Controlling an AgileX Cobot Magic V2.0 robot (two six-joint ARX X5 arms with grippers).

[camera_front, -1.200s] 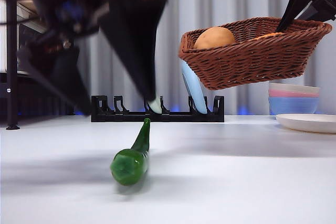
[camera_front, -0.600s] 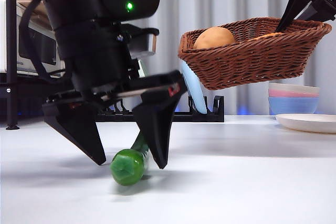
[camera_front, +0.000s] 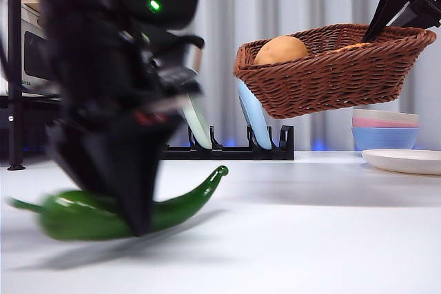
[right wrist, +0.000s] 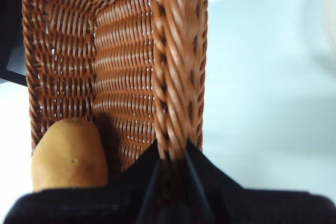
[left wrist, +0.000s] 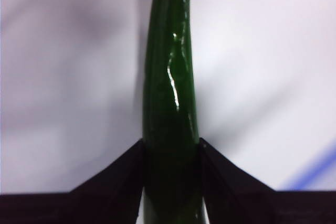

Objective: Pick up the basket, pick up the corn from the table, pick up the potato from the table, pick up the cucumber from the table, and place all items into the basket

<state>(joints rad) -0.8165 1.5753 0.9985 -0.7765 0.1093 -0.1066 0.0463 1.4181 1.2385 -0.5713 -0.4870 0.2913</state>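
Gripping cucumber (left wrist: 169,103), left pincer (left wrist: 170,169), table (camera_front: 310,225)

No legible text, labels or numbers anywhere.

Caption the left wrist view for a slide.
Left gripper shut on the glossy green cucumber, above the white table.

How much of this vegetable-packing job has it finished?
Mostly done, it seems. The right gripper holds the basket up by its rim, with the potato inside; the orange bit near the far rim may be the corn. The left gripper has its jaws on the cucumber, low at the table. Left: dropping it in.
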